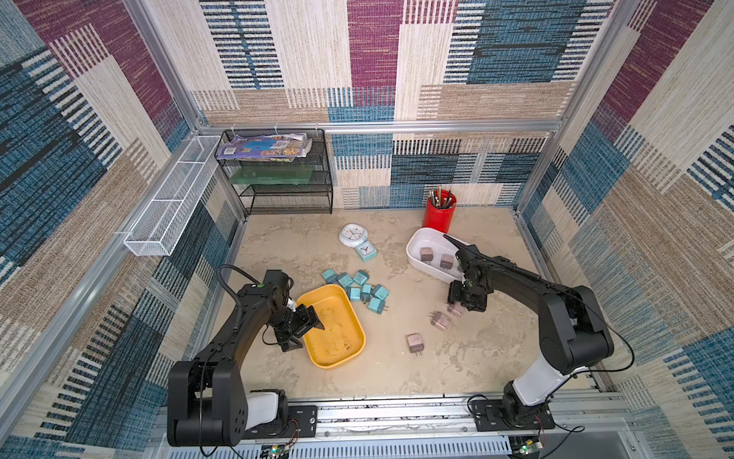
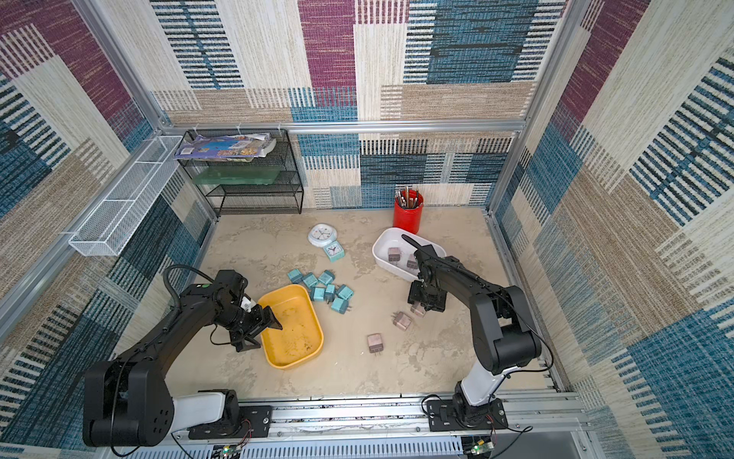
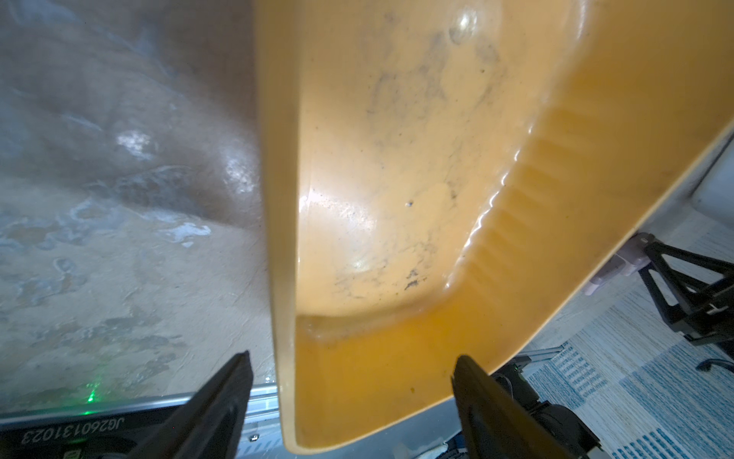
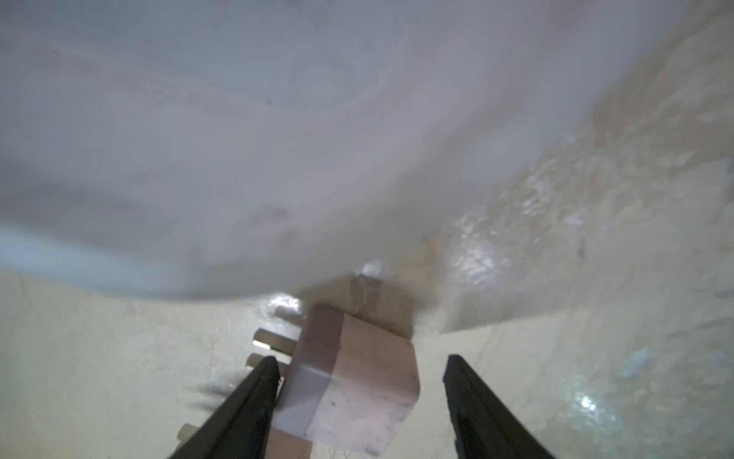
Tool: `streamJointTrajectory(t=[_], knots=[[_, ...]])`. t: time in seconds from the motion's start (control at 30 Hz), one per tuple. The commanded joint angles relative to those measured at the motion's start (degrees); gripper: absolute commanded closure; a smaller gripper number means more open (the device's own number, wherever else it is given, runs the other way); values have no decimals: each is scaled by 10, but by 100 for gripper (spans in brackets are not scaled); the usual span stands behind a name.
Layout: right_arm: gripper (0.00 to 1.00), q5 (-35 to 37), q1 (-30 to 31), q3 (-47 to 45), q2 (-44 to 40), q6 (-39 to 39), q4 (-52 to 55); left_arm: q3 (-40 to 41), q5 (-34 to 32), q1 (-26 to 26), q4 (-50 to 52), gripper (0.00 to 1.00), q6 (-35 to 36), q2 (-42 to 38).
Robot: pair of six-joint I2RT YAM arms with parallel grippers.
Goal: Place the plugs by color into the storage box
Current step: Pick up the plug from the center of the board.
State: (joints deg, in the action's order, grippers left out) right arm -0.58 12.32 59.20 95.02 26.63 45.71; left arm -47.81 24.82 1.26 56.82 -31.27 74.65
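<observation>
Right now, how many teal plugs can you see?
7 teal plugs, all loose on the table in one cluster beside the yellow bin; another may be hidden among them.

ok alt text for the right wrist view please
A mauve plug lies on the beige table between the open fingers of the right gripper, metal prongs showing beside one finger. The blurred wall of a white bin fills the space behind it.

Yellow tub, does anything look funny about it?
Yes. The yellow tub is empty but smudged with dark scuffs inside, and the left gripper straddles its rim, jaws open, one finger inside and one outside.
</observation>
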Motion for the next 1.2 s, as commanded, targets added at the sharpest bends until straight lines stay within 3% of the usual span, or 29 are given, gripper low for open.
streamJointTrajectory(t=[0.0, 0.13, 0.4, 0.8, 1.17], knots=[[31, 17, -13, -9, -17, -11, 1, -5, 8, 0, 11, 18, 6, 1], [30, 7, -13, -23, -51, -18, -4, -5, 8, 0, 11, 18, 4, 1], [17, -16, 46, -24, -57, -66, -31, -12, 8, 0, 10, 18, 5, 8], [17, 32, 45, -23, -27, -89, -47, -8, 9, 0, 16, 18, 9, -1], [21, 28, 33, -48, -31, -107, -61, -7, 11, 0, 15, 18, 12, -2]])
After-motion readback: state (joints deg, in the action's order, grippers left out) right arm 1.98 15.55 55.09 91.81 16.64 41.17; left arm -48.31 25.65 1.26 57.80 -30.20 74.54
